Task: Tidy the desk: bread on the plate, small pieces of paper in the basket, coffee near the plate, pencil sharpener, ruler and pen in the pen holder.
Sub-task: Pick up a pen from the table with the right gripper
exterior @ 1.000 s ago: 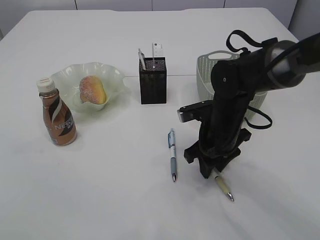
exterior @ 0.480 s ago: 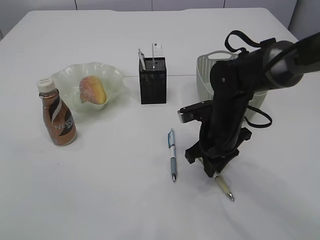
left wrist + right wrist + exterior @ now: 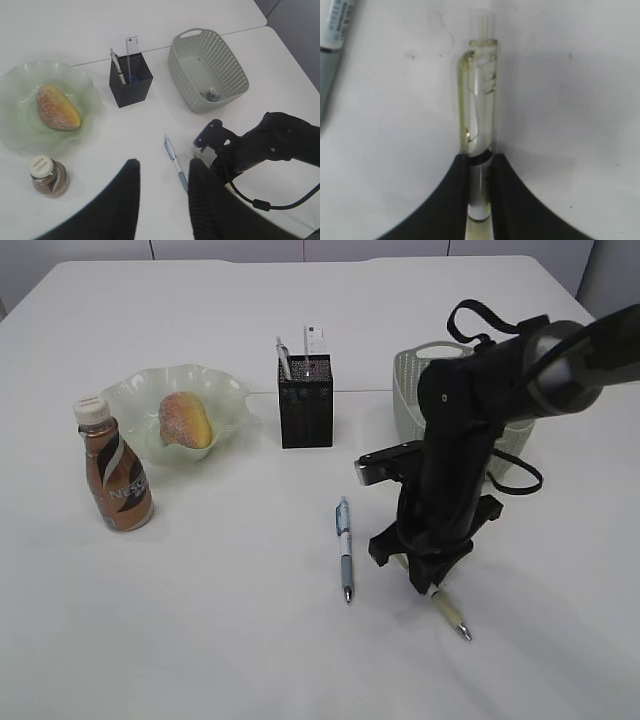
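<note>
On a white worktop lie two pens, the right pincer clamped on the yellowish pen, the left pincer partly spread, holding nothing.

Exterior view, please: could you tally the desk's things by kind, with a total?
Pens: 3 (blue pen, yellowish pen in the right gripper, another pen in the pen holder)
Ruler: 1
Pen holder: 1
Basket: 1
Plate: 1
Bread: 1
Coffee bottle: 1
Total: 9
</note>
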Tool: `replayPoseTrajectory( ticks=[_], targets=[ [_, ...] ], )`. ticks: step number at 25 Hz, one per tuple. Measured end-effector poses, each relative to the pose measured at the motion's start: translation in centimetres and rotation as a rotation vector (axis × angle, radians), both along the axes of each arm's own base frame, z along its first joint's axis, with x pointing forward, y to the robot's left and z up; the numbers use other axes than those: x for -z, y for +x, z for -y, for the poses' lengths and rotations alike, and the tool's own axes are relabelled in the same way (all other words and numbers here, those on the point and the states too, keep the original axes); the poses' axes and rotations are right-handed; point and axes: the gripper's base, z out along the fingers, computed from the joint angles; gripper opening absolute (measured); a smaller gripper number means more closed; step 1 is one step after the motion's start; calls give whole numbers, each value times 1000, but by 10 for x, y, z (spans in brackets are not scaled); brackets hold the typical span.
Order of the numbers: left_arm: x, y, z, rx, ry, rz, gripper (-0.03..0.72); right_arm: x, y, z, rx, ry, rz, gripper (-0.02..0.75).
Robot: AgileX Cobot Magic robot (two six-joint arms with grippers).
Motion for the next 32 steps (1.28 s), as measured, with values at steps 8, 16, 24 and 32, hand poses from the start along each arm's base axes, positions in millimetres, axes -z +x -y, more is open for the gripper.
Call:
replayPoseTrajectory(
  ticks=[8, 16, 24, 32],
  targets=[
    [0, 0, 0, 0, -1, 0, 239, -17, 7, -4, 47, -15, -58, 99],
    [0, 0, 0, 0, -1, 0, 239, -71, 9, -6, 86, 80, 135, 98],
    [0, 0, 0, 0, -1, 0, 239, -151, 15, -1, 70, 194, 564, 98],
    [0, 0, 0, 0, -1, 0, 239, -179, 33, -6, 48, 307, 892, 97]
  ],
)
